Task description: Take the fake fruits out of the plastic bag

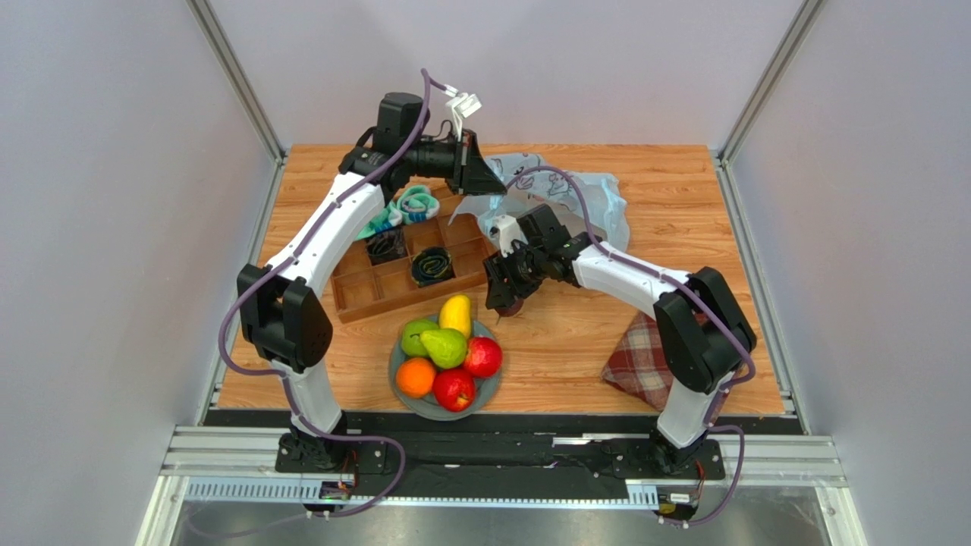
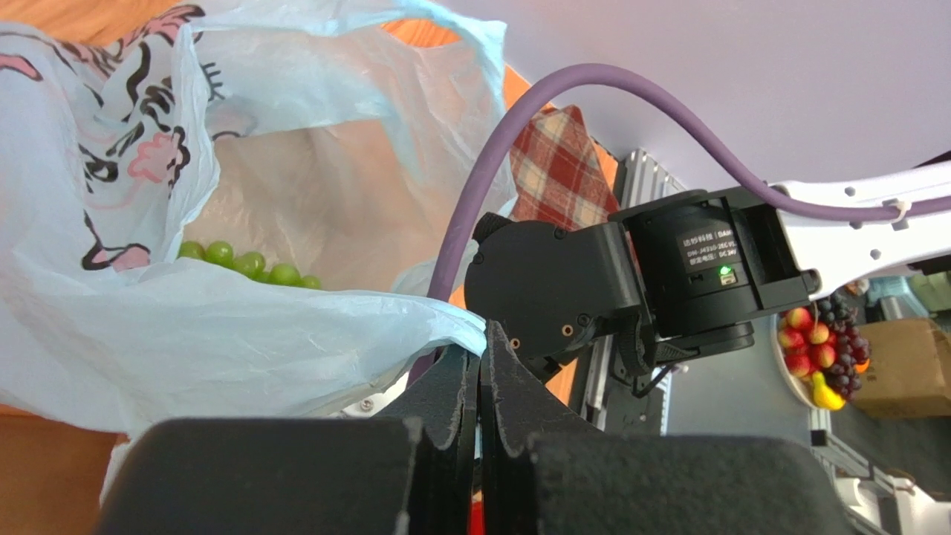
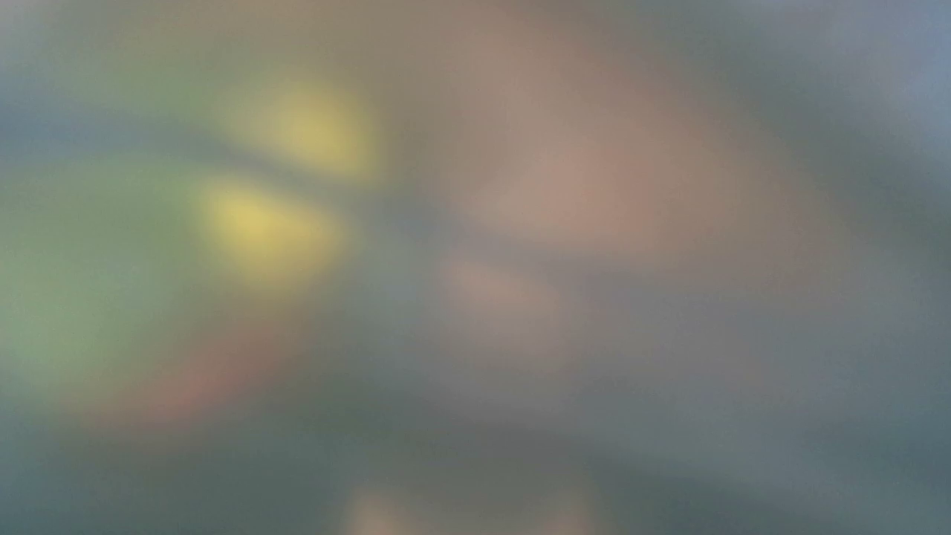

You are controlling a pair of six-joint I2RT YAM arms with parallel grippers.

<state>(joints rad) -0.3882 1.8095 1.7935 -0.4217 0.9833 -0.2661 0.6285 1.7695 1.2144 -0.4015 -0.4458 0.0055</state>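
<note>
The pale-blue plastic bag (image 1: 587, 196) lies at the back of the table, its mouth lifted. My left gripper (image 1: 484, 173) is shut on the bag's edge (image 2: 447, 323), the jaws pressed together around the film in the left wrist view. A green grape bunch (image 2: 248, 263) lies inside the bag. My right gripper (image 1: 508, 300) points down beside the grey plate (image 1: 492, 393), with a dark reddish plum (image 1: 515, 306) between its fingertips. On the plate are a yellow mango (image 1: 456, 313), two green fruits (image 1: 445, 347), an orange (image 1: 415, 377) and two red apples (image 1: 456, 390). The right wrist view is a complete blur.
A wooden compartment tray (image 1: 362, 290) sits left of centre, holding teal-and-white socks (image 1: 416, 205) and two black coils (image 1: 433, 266). A red plaid cloth (image 1: 641, 362) lies at the front right. Grey walls close in both sides and the back.
</note>
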